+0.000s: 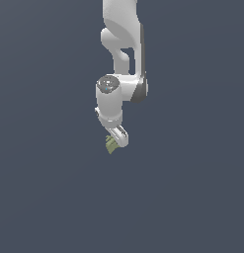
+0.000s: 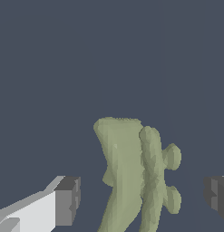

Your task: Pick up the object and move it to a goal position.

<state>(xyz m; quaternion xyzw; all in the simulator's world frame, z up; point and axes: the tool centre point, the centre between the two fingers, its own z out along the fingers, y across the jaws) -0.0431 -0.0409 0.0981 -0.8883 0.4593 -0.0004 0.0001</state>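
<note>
The white gripper (image 1: 115, 142) hangs spread apart around the olive-green object (image 2: 131, 176), its pads not touching it. The object shows at the gripper's six o'clock. Closing off-centre on the ridges could squeeze it sideways and out.

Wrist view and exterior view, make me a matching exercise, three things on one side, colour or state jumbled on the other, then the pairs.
Things:
1. object
2. gripper
3. finger pads

Colour or state:
A. dark grey, one on each side of the lump, with a gap to it
B. olive green, ridged
C. white, open around the lump

Pairs: 1-B, 2-C, 3-A
</note>
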